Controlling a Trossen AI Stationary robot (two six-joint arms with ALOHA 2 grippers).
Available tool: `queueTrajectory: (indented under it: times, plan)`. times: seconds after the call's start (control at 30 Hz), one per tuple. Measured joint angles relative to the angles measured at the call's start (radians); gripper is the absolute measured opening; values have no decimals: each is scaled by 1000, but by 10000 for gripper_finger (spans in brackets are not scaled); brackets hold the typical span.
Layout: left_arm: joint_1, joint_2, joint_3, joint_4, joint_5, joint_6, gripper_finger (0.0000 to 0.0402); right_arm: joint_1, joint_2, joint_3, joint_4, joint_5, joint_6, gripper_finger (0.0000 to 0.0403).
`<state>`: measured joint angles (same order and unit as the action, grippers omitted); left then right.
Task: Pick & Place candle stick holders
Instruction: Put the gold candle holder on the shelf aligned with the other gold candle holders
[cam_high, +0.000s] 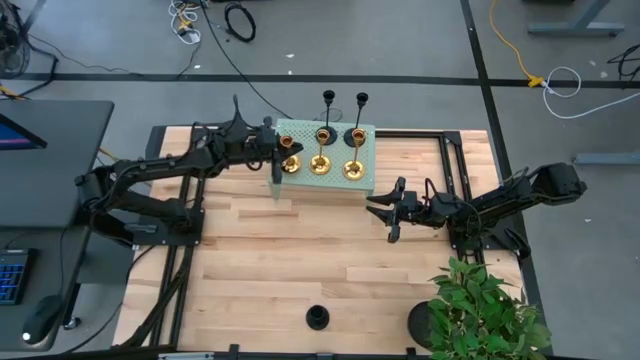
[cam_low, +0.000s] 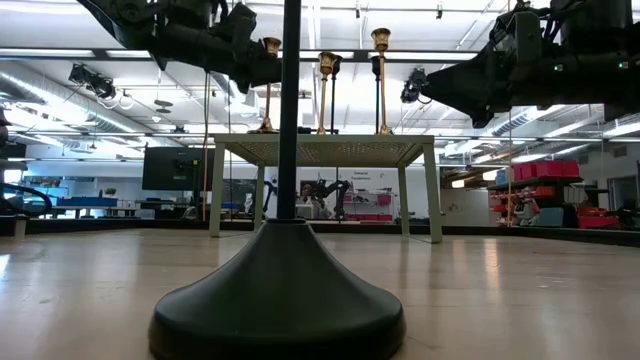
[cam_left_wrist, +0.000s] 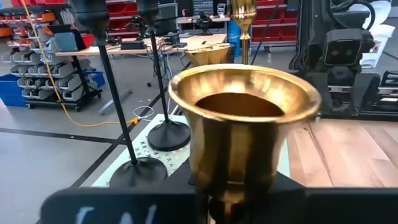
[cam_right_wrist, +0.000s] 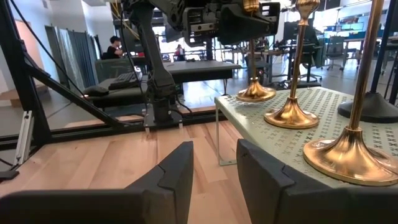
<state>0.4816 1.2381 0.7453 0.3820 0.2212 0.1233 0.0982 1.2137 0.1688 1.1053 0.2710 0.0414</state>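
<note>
- Right then, the left gripper (cam_high: 283, 152) was up at the left end of the little green stand (cam_high: 370, 160), at the top cup of a gold candle holder (cam_high: 290, 164).
- From the camera on that arm, the gold cup (cam_left_wrist: 244, 124) filled the view, so the fingers were very close to it. I could not tell if they were shut on it or just beside it.
- That gold holder stood straight up, with its stem running up and down. Its base sat on the stand.
- The left arm was much nearer to it than the right arm.
- Two more gold holders (cam_high: 322, 164) stood on the stand in a row with it, and two black holders (cam_high: 328, 98) showed at the far edge.
- One black holder (cam_high: 317, 318) stood alone on the wooden table (cam_high: 260, 260), near the front edge, well apart from both arms.
- The right gripper (cam_high: 392, 212) was held well above the table, just in front of the stand, with its fingers (cam_right_wrist: 177, 171) a little apart and nothing between them.
- The gold ones were shiny, with a wide round foot and a thin stem. The black ones were dull and dark.
- A leafy plant (cam_high: 480, 310) sat at the table's right front corner.
</note>
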Motion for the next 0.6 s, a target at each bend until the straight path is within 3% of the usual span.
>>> queueTrajectory:
  times: [0.3, 0.6]
  plan:
    - [0, 0, 0, -2, -1, 1, 16, 0, 0, 0, 0, 0, 3, 123]
    - [0, 0, 0, -3, -1, -7, 41, 0, 0, 0, -3, 0, 3, 123]
